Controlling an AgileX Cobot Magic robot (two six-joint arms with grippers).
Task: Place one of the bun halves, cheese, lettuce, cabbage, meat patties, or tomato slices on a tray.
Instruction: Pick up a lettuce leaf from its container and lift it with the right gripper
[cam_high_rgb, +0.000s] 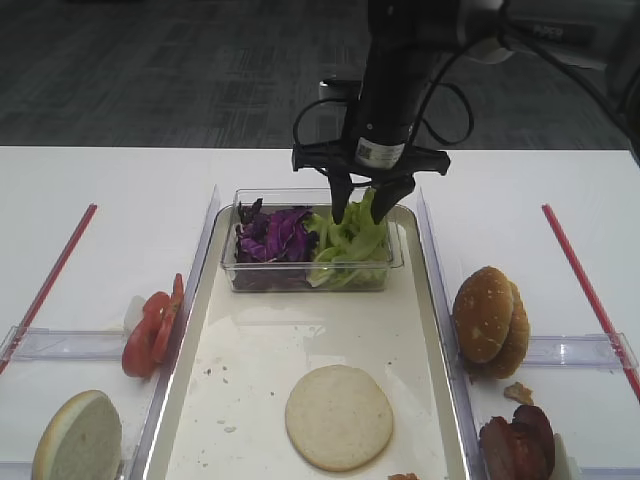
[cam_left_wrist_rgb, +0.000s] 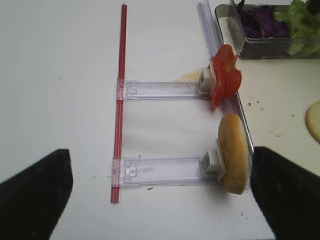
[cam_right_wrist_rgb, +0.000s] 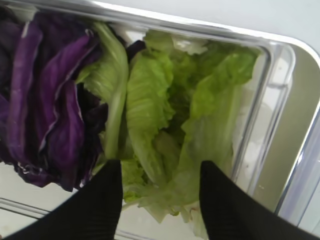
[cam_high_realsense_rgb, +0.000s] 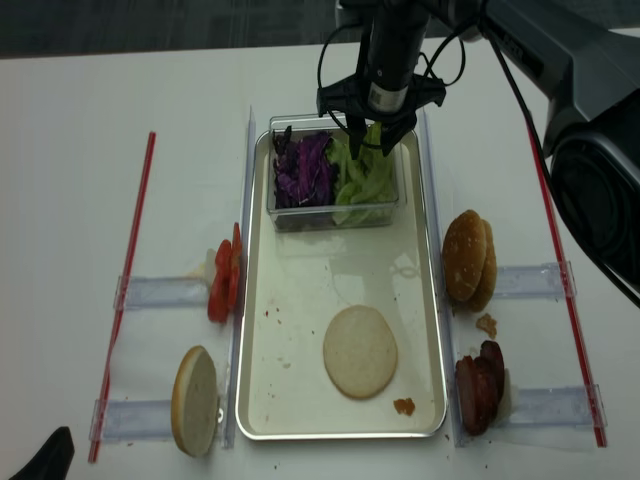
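Observation:
Light-green lettuce (cam_high_rgb: 350, 240) fills the right half of a clear tub (cam_high_rgb: 300, 283) at the far end of the cream tray (cam_high_rgb: 250, 350), with purple cabbage (cam_high_rgb: 272, 235) on its left. My right gripper (cam_high_rgb: 362, 210) reaches down into the tub. In the right wrist view its black fingers (cam_right_wrist_rgb: 105, 200) are open above the lettuce (cam_right_wrist_rgb: 150, 110). One pale bun half (cam_high_rgb: 338, 416) lies flat on the tray. My left gripper (cam_left_wrist_rgb: 161, 150) hovers open over the table, left of the tray, holding nothing.
Tomato slices (cam_high_rgb: 150, 325) and another bun half (cam_high_rgb: 78, 440) stand in clear holders left of the tray. Browned bun halves (cam_high_rgb: 490, 320) and meat patties (cam_high_rgb: 520, 440) stand on the right. Red rods (cam_high_rgb: 55, 275) run along both outer sides.

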